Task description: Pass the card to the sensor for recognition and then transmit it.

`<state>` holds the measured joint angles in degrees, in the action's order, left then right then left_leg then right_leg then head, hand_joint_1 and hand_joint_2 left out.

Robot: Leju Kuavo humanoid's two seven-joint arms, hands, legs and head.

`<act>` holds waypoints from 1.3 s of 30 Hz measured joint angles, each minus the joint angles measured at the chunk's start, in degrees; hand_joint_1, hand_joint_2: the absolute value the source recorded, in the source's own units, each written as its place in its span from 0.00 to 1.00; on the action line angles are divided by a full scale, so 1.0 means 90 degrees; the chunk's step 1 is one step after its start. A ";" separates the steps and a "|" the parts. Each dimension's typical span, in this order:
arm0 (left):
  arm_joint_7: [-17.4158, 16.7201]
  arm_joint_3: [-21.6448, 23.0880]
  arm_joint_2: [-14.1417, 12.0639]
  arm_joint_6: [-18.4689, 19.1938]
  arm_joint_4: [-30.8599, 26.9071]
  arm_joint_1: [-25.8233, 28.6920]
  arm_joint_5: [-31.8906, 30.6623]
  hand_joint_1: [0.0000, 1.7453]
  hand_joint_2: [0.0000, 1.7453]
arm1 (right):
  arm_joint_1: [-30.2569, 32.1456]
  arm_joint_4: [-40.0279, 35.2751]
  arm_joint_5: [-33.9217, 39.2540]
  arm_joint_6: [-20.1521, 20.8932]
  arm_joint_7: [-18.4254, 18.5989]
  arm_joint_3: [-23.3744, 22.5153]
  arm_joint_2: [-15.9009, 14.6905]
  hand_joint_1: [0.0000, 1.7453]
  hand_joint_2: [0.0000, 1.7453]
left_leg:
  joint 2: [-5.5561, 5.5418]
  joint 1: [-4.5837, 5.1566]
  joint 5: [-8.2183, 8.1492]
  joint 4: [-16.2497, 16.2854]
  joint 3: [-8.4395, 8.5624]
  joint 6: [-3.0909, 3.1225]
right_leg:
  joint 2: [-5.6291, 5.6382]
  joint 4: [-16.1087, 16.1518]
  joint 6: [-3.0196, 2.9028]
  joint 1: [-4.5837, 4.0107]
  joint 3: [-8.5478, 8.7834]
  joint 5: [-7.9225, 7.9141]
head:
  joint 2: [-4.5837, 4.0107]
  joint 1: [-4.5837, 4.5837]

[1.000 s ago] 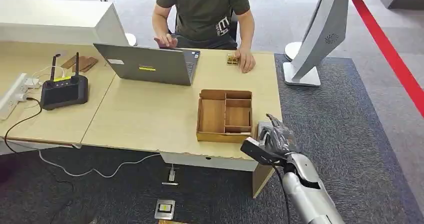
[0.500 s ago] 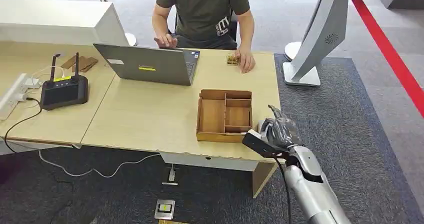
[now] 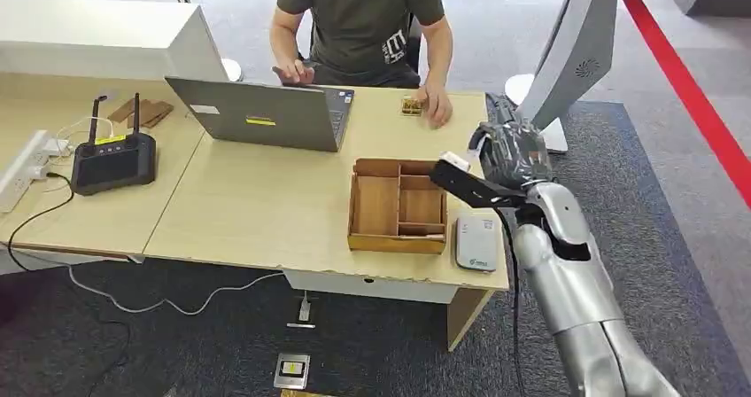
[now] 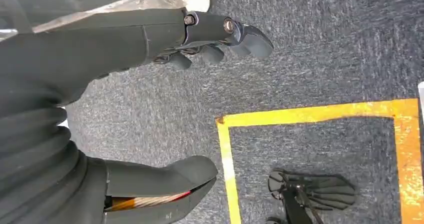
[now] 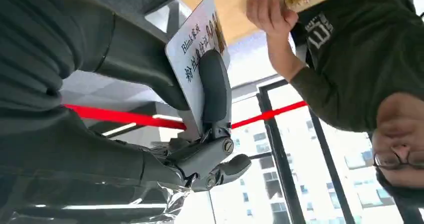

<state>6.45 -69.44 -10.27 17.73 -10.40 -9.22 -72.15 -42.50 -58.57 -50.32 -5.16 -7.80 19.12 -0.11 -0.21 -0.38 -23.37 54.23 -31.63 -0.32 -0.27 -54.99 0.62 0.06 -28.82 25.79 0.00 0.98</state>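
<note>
Head view: the right hand (image 3: 512,153) is raised above the table's right edge, level with the far end of the wooden tray (image 3: 398,204). Right wrist view: this hand pinches one white card (image 5: 196,54) between thumb and a dark finger (image 5: 215,91), the finger lying flat across the printed face. The card's long axis runs along that finger, its free end pointing toward the table (image 3: 266,202) and the seated person (image 3: 359,20); in the head view only a small white corner (image 3: 456,159) shows at the hand's left side.

One flat white sensor (image 3: 476,242) lies at the table's near right corner, just beside the tray's right wall — apart from the raised card.

Left wrist view: the left hand (image 4: 150,99) hangs over grey carpet, fingers (image 4: 245,34) and thumb spread, holding nothing.

Also on the table — one open laptop (image 3: 261,113) near the far edge, one black device with two antennas (image 3: 113,159) toward the left, and one small item beside the person's hand (image 3: 436,106) at the far right corner.
</note>
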 joint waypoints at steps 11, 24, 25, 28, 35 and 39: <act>0.0039 0.0007 -0.0010 0.0083 0.0000 -0.0015 -0.0029 0.00 1.00 | -0.1066 0.1357 0.0163 0.0107 0.0010 0.0010 0.0842 1.00 1.00 | -0.0002 -0.0002 0.0001 0.0000 -0.0001 -0.0002 | 0.0000 -0.0003 -0.0001 -0.0002 0.0000 0.0001 | 0.0000 -0.0002; -0.0160 0.0007 0.0024 -0.0117 0.0002 -0.0015 0.0095 0.00 1.00 | -0.1237 0.2220 -0.0114 0.0034 0.0114 0.0051 0.1472 1.00 1.00 | -0.0001 -0.0002 0.0001 0.0000 0.0000 -0.0002 | 0.0000 -0.0002 0.0000 -0.0001 0.0000 0.0001 | 0.0000 -0.0005; -0.0163 0.0007 0.0029 -0.0119 0.0002 -0.0016 0.0095 0.00 1.00 | -0.1243 0.2263 -0.0160 0.0019 0.0143 0.0063 0.1506 1.00 1.00 | -0.0001 -0.0002 0.0001 0.0000 0.0000 -0.0002 | 0.0000 -0.0002 0.0000 -0.0001 0.0000 0.0001 | 0.0000 -0.0002; -0.0163 0.0007 0.0039 -0.0119 0.0002 -0.0015 0.0092 0.00 1.00 | -0.1272 0.2399 -0.0245 0.0002 0.0211 0.0070 0.1588 1.00 1.00 | -0.0001 -0.0002 0.0001 0.0000 0.0000 -0.0002 | 0.0000 -0.0002 0.0000 -0.0001 0.0000 0.0001 | 0.0000 -0.0003; -0.0131 0.0007 0.0044 -0.0107 0.0002 -0.0013 0.0066 0.00 1.00 | -0.1316 0.2557 -0.0347 -0.0051 0.0323 0.0073 0.1637 0.00 1.00 | -0.0001 -0.0002 0.0001 0.0000 0.0000 -0.0002 | 0.0000 -0.0001 0.0000 -0.0001 -0.0001 0.0001 | 0.0000 -0.0002; -0.0131 0.0007 0.0044 -0.0107 0.0002 -0.0012 0.0063 0.00 1.00 | -0.1315 0.2596 -0.0345 -0.0143 0.0299 0.0073 0.1637 0.00 1.00 | -0.0001 -0.0002 0.0001 0.0000 0.0000 -0.0002 | 0.0000 -0.0001 0.0000 -0.0001 -0.0001 0.0001 | 0.0000 -0.0005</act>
<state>5.27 -69.37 -9.88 16.76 -10.38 -9.33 -71.58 -54.34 -35.21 -53.42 -6.45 -5.11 19.78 14.62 -0.22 -0.40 -23.36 54.23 -31.63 -0.34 -0.27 -55.00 0.62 0.05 -28.83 25.80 0.00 0.94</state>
